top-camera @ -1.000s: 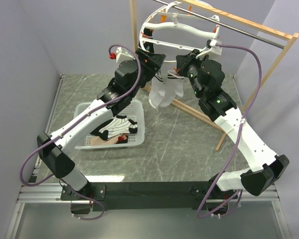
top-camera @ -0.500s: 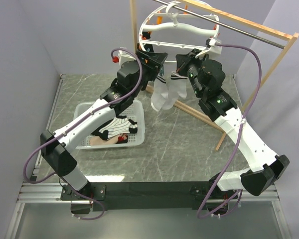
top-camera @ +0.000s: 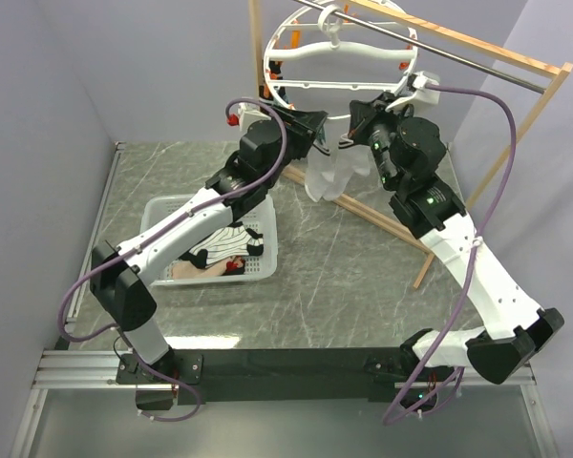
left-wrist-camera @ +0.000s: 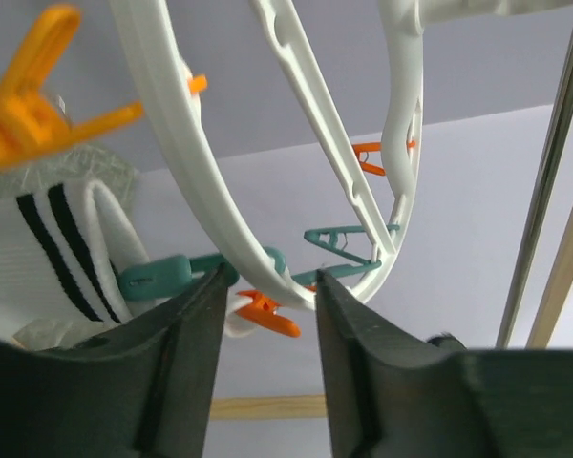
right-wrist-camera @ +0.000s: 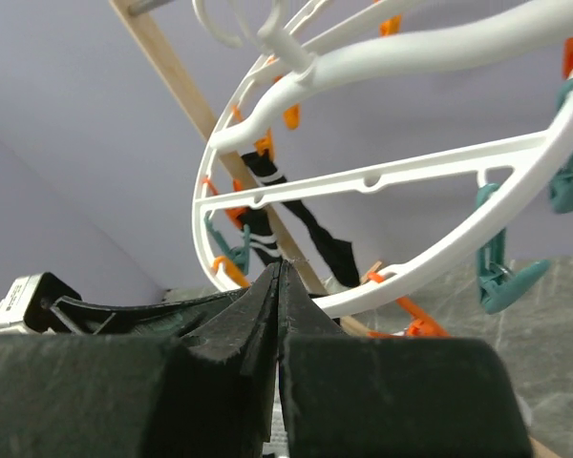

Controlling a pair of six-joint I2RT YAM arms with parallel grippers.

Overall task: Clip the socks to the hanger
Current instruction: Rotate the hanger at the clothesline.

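White sock [top-camera: 329, 176] hangs just under the hanger [left-wrist-camera: 186, 162]. Your right gripper [right-wrist-camera: 279, 277], pressed together, appears to pinch its cuff up beside the teal clip [left-wrist-camera: 167, 277]. Your left gripper [left-wrist-camera: 269, 291] stands spread astride that clip, apparently to squeeze it.

Both your arms stood stretched toward the upper centre of the frame, tips nearly meeting. Your left claw [top-camera: 319, 126] gaped partway; your right claw [top-camera: 354, 120] was pinched closed.
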